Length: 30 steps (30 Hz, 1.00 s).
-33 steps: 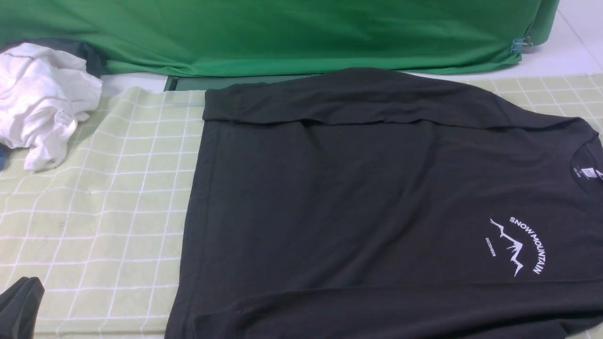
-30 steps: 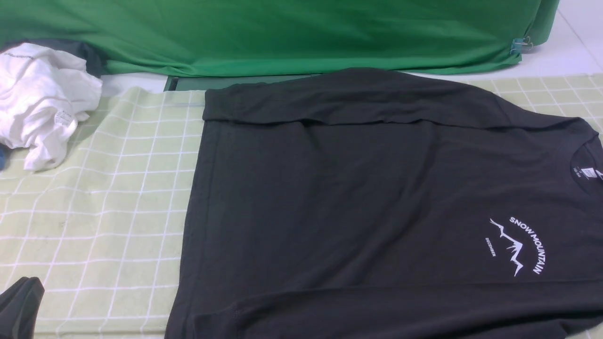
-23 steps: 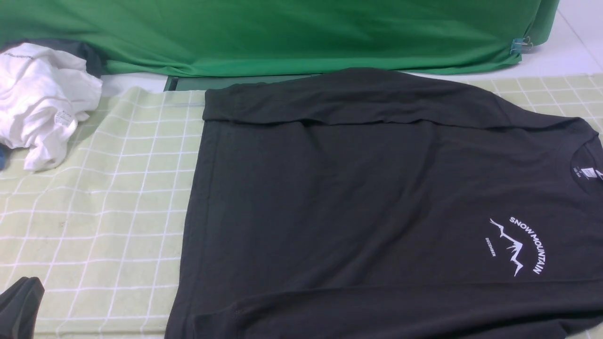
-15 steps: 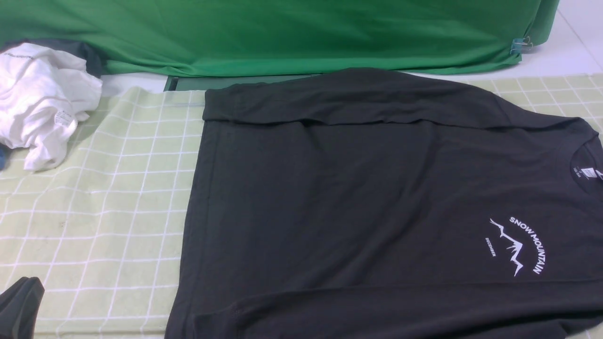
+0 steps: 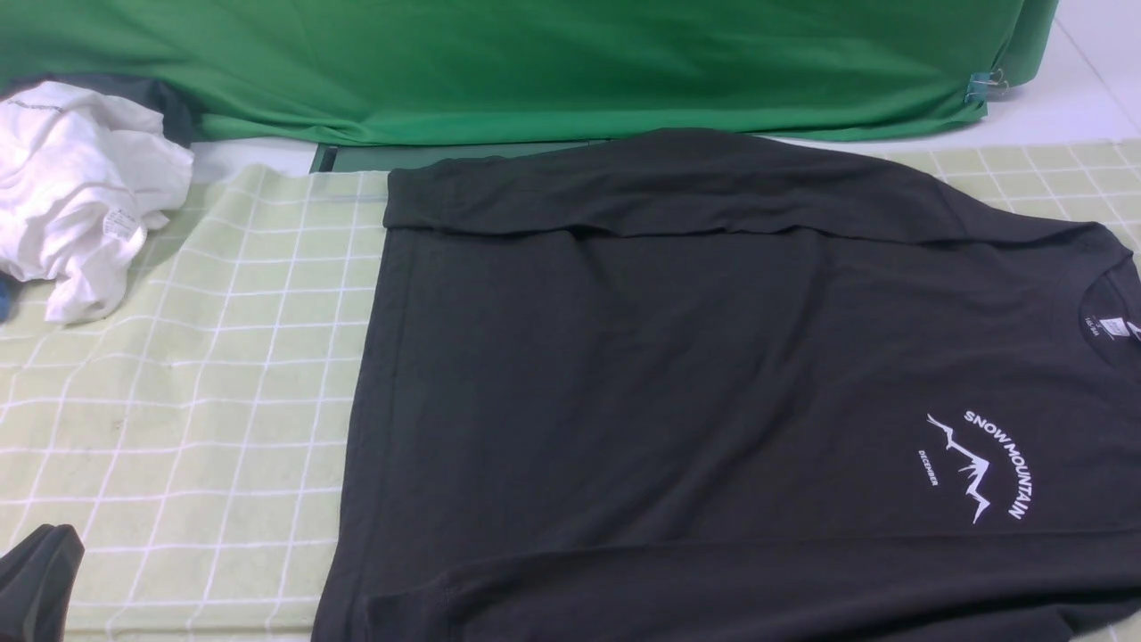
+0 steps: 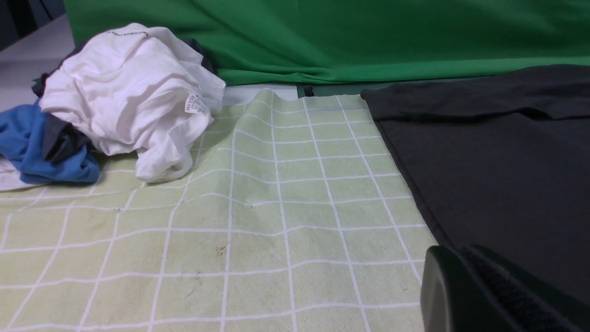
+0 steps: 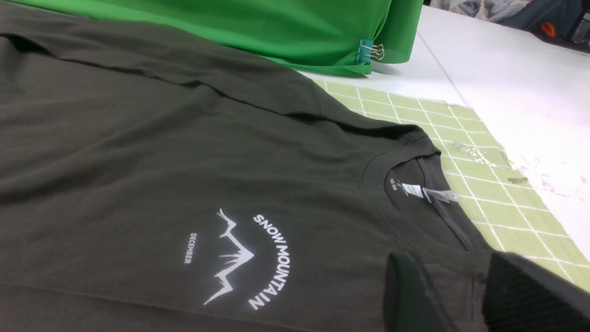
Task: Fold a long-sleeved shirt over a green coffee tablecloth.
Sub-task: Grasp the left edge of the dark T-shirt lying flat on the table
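Front view, leftmost: a white garment lies well left of the long-sleeved shirt. The left gripper, pinched closed and empty, sits left of its hem. The shirt lies flat on the green coffee tablecloth, both sleeves seemingly laid inward. Near its collar the right gripper stands part-open, apparently holding nothing. The body fold looks due next, so the left jaws must open and pinch the hem.

Front view looks down and forward; both low wrist views share its long-sleeved shirt.
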Motion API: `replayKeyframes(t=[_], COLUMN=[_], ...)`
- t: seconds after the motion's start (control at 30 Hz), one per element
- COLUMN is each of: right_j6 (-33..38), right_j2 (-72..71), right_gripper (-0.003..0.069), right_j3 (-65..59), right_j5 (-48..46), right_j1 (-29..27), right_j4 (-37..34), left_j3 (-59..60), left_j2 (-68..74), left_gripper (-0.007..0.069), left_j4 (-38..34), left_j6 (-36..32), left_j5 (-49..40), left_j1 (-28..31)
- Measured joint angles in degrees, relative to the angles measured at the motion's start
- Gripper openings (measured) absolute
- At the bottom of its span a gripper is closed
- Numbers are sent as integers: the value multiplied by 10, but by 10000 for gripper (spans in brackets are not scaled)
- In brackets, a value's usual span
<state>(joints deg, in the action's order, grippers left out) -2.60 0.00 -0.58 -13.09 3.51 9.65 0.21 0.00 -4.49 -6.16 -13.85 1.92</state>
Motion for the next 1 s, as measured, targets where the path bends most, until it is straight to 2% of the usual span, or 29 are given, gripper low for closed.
replayKeyframes(t=[1.0], right_j6=[0], right_j2=[0], right_gripper=[245], right_j3=[0], right_j5=[0], right_j1=[0], right_j4=[0], left_j3=[0], left_j2=[0], left_gripper=[15], left_j4=[22], left_j6=[-6], left_j5=[0], left_j1=[0])
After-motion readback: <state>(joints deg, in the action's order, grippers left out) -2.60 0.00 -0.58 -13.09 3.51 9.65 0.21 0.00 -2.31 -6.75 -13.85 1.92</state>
